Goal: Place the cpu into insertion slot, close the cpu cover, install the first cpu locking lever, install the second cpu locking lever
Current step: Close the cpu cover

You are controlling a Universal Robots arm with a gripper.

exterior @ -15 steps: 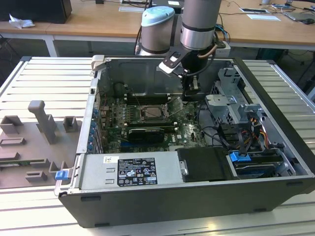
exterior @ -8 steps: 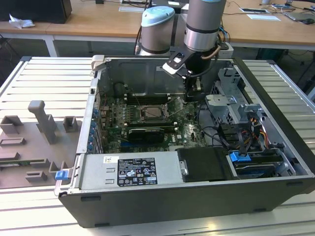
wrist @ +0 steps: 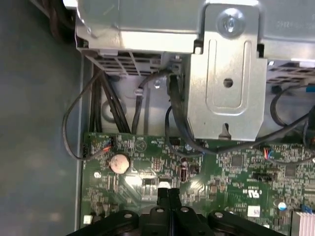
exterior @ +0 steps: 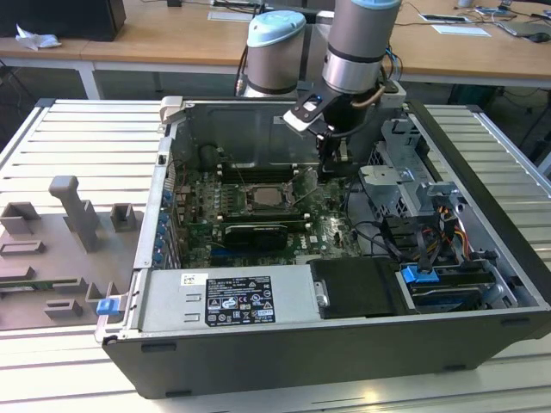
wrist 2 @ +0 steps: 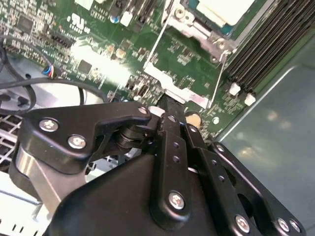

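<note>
The cpu (exterior: 265, 196) (wrist 2: 224, 10) lies flat in the insertion slot (exterior: 250, 184) on the green board, its pale top showing. The cpu cover (wrist 2: 197, 30), a grey metal frame, lies down around it. Two thin wire levers (wrist 2: 156, 42) (wrist 2: 220, 73) stick out from the socket's end towards my gripper. My gripper (exterior: 331, 168) (wrist 2: 170, 104) (wrist: 168, 189) hangs low over the board at the exterior view's right of the socket. It is shut with nothing visible between its fingers. Its tip is right by a silver metal tab (wrist 2: 179, 91) at the socket's corner.
A black card (exterior: 256, 234) stands in front of the socket and long memory slots (wrist 2: 266, 54) flank it. A metal drive cage (exterior: 392, 185) (wrist: 224, 73) with black cables (wrist: 172, 113) sits to the right of the gripper in the exterior view. A coin battery (wrist: 118, 162) is nearby. Grey fixtures (exterior: 77, 215) stand outside the case.
</note>
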